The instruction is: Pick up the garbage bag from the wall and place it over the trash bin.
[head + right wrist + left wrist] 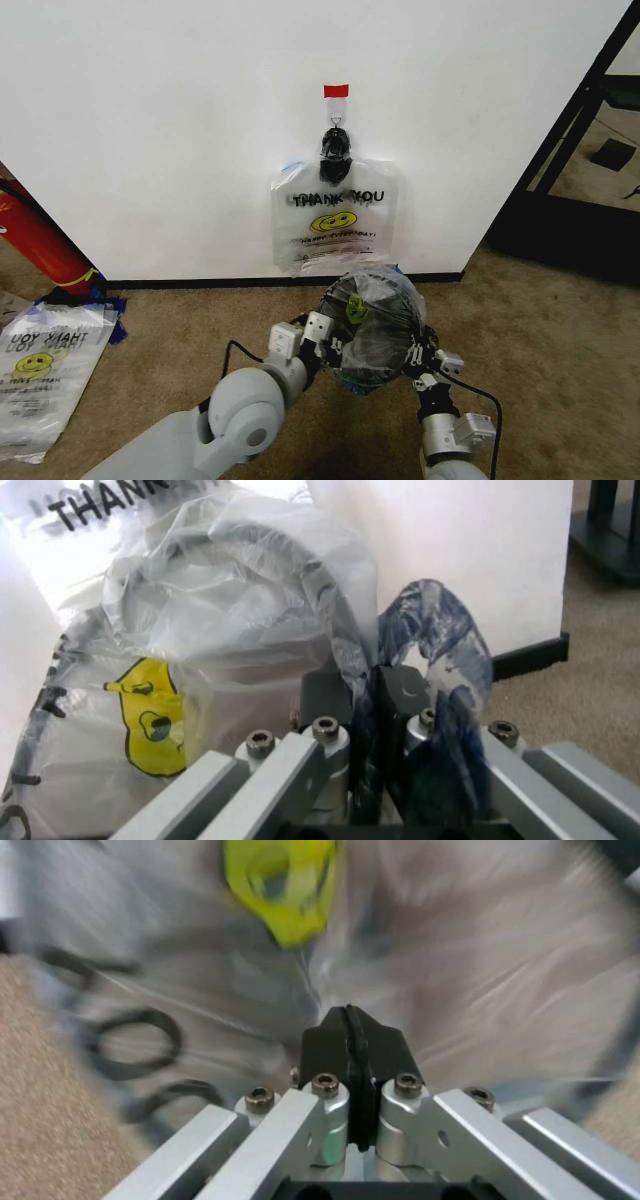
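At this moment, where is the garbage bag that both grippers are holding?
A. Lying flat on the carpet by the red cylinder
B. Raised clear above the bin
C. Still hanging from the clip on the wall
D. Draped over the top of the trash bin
D: the garbage bag is spread over the trash bin, with the left gripper and right gripper shut on its edges at either side.
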You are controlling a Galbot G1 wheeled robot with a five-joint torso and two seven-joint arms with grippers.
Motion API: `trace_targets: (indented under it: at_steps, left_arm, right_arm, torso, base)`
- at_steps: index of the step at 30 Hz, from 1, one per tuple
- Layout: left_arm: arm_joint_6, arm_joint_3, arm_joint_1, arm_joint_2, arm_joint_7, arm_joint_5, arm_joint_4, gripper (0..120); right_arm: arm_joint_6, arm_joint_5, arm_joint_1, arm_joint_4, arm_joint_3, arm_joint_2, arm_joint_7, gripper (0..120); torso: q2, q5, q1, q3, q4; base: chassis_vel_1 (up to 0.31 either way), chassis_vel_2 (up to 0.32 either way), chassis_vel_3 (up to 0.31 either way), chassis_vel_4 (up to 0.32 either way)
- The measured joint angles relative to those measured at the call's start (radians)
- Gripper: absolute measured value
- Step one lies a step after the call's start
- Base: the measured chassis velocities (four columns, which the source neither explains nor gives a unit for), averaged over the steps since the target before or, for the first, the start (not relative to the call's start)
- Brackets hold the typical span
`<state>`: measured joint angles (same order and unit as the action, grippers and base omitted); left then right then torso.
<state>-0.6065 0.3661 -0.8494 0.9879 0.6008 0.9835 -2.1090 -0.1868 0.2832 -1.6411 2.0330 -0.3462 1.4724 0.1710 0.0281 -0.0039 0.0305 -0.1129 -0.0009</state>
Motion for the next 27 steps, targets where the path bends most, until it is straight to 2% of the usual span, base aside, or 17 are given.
trace_targets:
  at_steps: [4,9,16,23,27]
  left_arm:
    - [0.017,0.021,0.013,0.034,0.002,-0.032,0.083,0]
    - [0.024,0.014,0.02,0.04,0.0,-0.055,0.119,0]
    - [0.018,0.021,0.035,0.059,0.011,-0.058,0.137,0]
    - [-0.003,0.032,0.049,0.042,0.023,-0.04,0.098,0]
    - [-0.004,0.043,0.081,0.066,0.024,-0.039,0.132,0]
  right_arm:
    - [-0.018,-0.039,-0.019,0.007,0.001,0.007,-0.011,1]
    - [-0.03,-0.059,-0.034,0.011,0.002,-0.002,-0.018,1]
    - [-0.035,-0.057,-0.034,0.005,0.005,-0.007,-0.019,1]
    - [-0.028,-0.022,-0.026,-0.001,-0.002,-0.009,-0.016,1]
    - [-0.026,-0.019,-0.024,-0.002,0.002,-0.006,-0.016,1]
  torso:
    - [0.0,-0.0001,0.0,0.0,-0.0001]
    - [0.0,0.0001,0.0,0.0,0.0]
    - [0.0,0.0,0.0,0.0,-0.0001]
    - [0.0,0.0001,0.0,0.0,0.0001]
    - [0.0,0.0,0.0,0.0,-0.0001]
  base:
    - [0.0,0.0,0.0,0.0]
    - [0.0,0.0,0.0,0.0]
    - [0.0,0.0,0.0,0.0]
    - [0.0,0.0,0.0,0.0]
    - [0.0,0.0,0.0,0.0]
